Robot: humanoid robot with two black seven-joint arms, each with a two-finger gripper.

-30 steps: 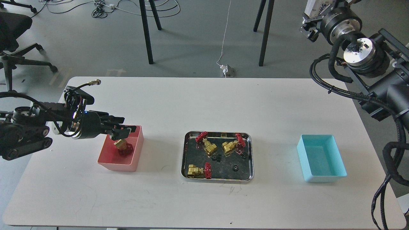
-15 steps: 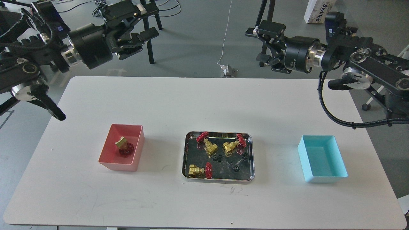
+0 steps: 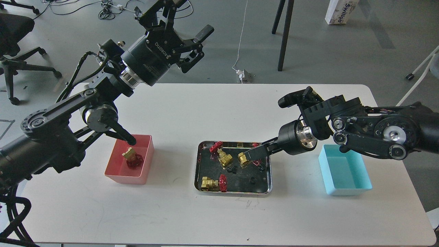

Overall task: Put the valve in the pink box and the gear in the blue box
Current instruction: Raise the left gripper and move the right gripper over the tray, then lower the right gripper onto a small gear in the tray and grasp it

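Note:
One valve [image 3: 132, 157] lies in the pink box [image 3: 143, 173] at the left. Three more valves [image 3: 223, 157] [image 3: 243, 158] [image 3: 212, 183] lie in the steel tray [image 3: 233, 192] at mid-table, with tiny black gears [image 3: 234, 169] [image 3: 252, 179] among them. The blue box [image 3: 346, 190] at the right holds nothing. My left gripper [image 3: 193, 46] is open and empty, raised high behind the table's far edge. My right gripper [image 3: 254, 153] is still well above the tray, over the right-hand valve, partly hiding its red handwheel. Its dark fingers cannot be told apart.
My left arm's elbow link [image 3: 120, 132] hangs over the pink box's far rim. An office chair [image 3: 13, 31] stands at the far left. Black table legs [image 3: 284, 34] and floor cables [image 3: 240, 73] lie beyond the table.
My left gripper let the valve go in the pink box and rose up and to the right. My right arm came down from high at the right toward the tray.

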